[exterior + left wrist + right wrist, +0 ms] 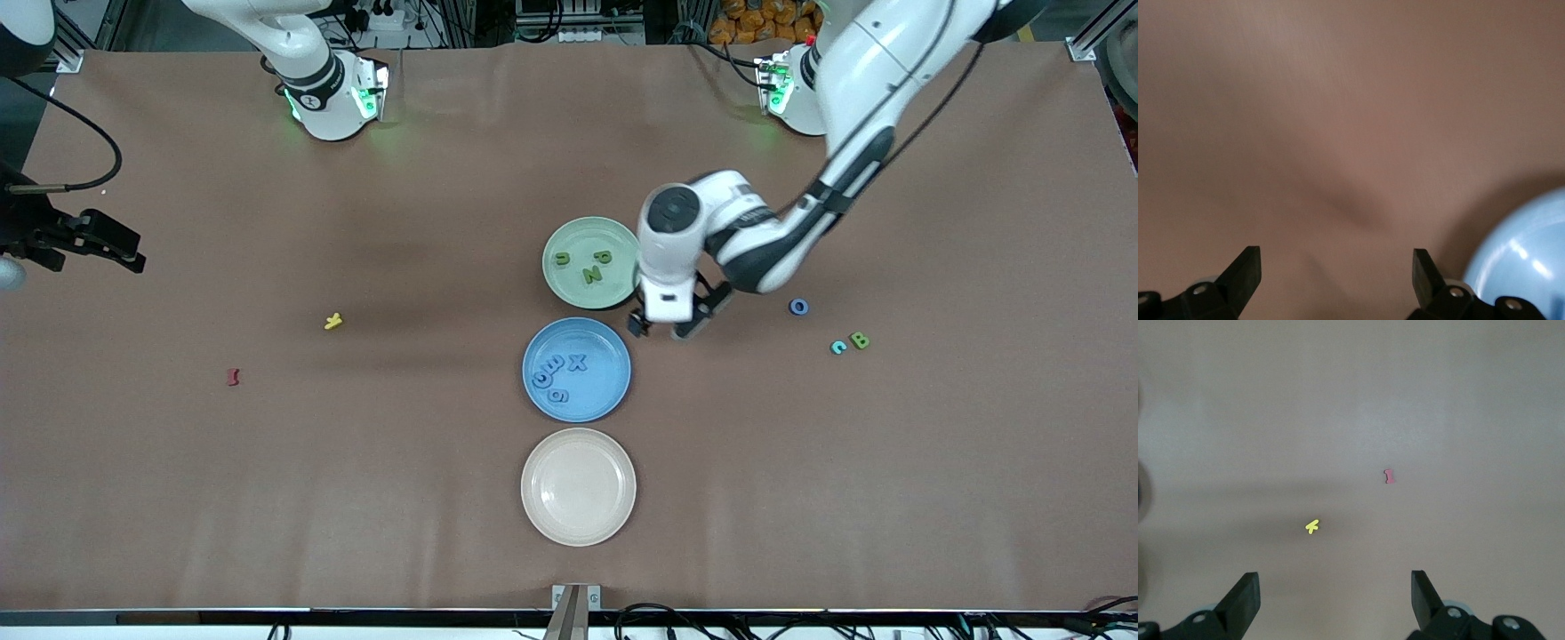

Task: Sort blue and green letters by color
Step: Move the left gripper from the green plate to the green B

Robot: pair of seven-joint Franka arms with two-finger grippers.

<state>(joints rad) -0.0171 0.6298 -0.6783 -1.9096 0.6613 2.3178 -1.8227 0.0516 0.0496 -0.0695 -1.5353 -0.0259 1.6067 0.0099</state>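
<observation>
Green plate carrying olive P, N, n; blue plate carrying X, E, g. Blue O, c, green B loose on worktop. Left pincer released beside plates; right pincer released, waiting.

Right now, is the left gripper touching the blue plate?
Apart. In the left wrist view the left gripper is open and empty over bare table, and brown table shows between its finger and the blue plate.

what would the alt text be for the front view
The left arm's open, empty claw hangs over bare table beside a green plate with three green letters and a blue plate with four blue letters. A blue O, blue c and green B lie unsorted.
</observation>
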